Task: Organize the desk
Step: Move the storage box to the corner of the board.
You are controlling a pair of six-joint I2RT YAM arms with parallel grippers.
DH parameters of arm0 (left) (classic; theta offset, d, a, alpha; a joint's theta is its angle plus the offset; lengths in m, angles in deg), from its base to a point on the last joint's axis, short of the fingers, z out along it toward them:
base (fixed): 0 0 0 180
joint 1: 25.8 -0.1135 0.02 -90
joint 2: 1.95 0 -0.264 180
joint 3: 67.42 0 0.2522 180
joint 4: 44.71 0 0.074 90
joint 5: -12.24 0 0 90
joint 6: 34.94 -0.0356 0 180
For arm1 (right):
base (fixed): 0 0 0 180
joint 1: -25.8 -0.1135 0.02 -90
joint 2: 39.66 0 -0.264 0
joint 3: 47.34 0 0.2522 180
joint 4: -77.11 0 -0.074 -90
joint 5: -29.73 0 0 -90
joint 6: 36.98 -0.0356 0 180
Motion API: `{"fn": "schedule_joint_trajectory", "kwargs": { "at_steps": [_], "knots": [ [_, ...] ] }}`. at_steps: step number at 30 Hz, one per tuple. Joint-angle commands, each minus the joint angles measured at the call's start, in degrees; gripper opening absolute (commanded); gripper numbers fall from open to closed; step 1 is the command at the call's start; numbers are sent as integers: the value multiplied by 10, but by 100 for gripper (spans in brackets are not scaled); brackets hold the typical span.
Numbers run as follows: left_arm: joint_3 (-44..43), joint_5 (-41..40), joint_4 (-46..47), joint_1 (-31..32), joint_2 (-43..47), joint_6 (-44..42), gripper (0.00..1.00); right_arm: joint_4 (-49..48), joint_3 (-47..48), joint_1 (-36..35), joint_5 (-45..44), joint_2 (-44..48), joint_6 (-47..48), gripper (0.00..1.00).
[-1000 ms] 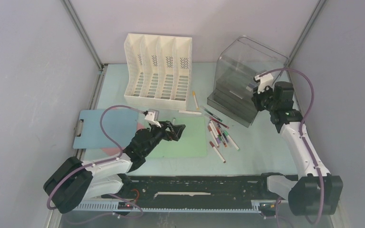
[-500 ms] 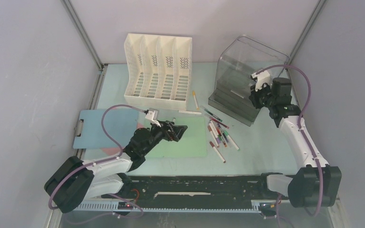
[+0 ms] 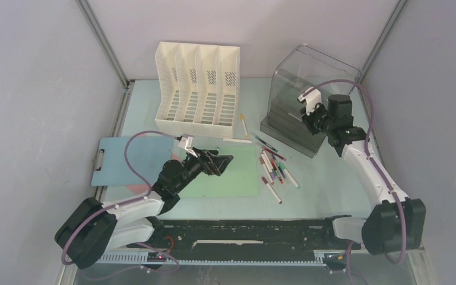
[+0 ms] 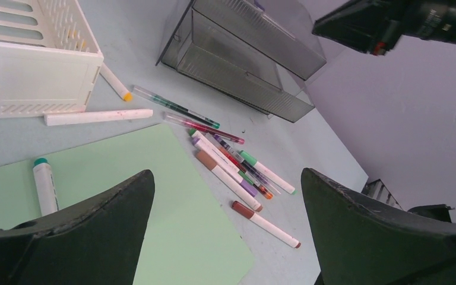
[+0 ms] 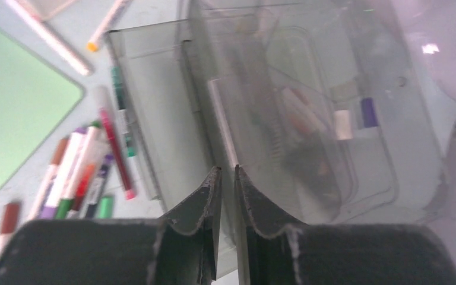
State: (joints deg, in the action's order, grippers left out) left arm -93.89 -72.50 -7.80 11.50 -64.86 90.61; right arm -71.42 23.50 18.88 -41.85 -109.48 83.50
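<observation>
White slotted file rack (image 3: 197,89), smoky drawer unit (image 3: 297,104), loose markers (image 3: 273,168) beside green sheet (image 3: 238,175), blue clipboard (image 3: 124,160).

- The pale mint desk (image 3: 326,178) is carrying everything.
- A white file organizer (image 3: 197,89) is standing at the far middle.
- A smoky drawer unit (image 3: 291,77) is sitting far right.
- A blue clipboard (image 3: 119,160) and a green sheet (image 3: 237,178) are lying nearer the front.
- Loose markers (image 3: 275,169) are lying between the green sheet and the drawer unit.
</observation>
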Motion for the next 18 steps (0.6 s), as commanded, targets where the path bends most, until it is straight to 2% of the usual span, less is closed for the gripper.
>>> {"fn": "schedule_joint_trajectory", "kwargs": {
  "at_steps": [1, 11, 15, 18],
  "knots": [
    [12, 19, 34, -7, 19, 7, 100, -51, 58, 0, -72, -49, 25, 20],
    [25, 28, 52, -15, 11, 17, 100, -91, 122, 0, -166, -124, 3, 17],
    [32, 29, 66, -17, 7, 23, 100, -83, 140, -1, -169, -141, 0, 18],
    [34, 30, 67, -18, 11, 22, 100, -51, 147, -5, -122, -131, -4, 21]
  ]
}}
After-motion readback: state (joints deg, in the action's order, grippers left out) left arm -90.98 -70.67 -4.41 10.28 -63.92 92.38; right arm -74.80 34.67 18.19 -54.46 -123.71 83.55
